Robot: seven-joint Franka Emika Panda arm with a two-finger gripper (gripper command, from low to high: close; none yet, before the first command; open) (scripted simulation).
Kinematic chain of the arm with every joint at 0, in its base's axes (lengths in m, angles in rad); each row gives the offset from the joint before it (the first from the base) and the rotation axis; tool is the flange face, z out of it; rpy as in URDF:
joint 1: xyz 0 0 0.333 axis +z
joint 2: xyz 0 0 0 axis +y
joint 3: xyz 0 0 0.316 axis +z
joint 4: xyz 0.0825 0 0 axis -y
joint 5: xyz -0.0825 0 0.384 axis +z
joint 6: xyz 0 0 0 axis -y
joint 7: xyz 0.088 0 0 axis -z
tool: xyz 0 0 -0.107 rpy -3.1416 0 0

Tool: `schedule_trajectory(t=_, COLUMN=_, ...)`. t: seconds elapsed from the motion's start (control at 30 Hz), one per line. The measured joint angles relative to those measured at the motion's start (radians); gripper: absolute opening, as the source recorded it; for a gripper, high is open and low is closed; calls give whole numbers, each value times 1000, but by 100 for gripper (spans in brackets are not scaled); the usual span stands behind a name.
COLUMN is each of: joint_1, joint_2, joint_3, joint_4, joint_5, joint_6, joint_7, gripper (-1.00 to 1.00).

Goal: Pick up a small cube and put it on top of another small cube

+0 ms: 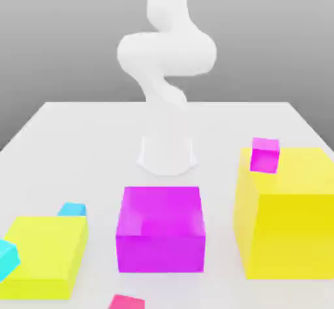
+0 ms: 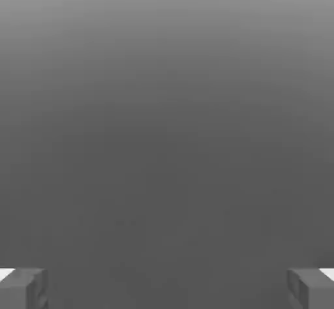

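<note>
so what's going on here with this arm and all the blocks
Nothing is being handled yet. The white arm stands at the back of the table, its pincer open and empty. The small crimson cube sits at the front edge near the big magenta block. A small magenta cube rests on the big yellow block.

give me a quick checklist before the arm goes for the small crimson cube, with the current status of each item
1. Gripper open, nothing between the fingers: ok.
2. Small crimson cube located, at the exterior view's lower edge, partly cut off: ok.
3. Crimson cube free of neighbours: ok, apart from the big magenta block.
4. Small magenta cube sits flat on the big yellow block: ok as a base.
5. Small cyan cube behind the low yellow block, partly hidden: cannot tell.
</note>
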Motion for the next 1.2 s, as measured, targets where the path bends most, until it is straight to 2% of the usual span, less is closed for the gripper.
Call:
schedule_trajectory(t=0.93, joint_1=-68, joint_2=1021, joint_3=-42, joint_4=27, joint_5=30, joint_6=292, joint_7=67, gripper=0)
schedule_trajectory(t=1.1, joint_1=-79, joint_2=1202, joint_3=-34, joint_4=55, joint_5=44, joint_6=410, joint_7=61, gripper=0)
schedule_trajectory(t=1.13, joint_1=-80, joint_2=1225, joint_3=-33, joint_4=60, joint_5=46, joint_6=428, joint_7=60, gripper=-100)
schedule_trajectory(t=1.2, joint_1=-80, joint_2=1225, joint_3=-32, joint_4=60, joint_5=46, joint_6=428, joint_7=60, gripper=-100)
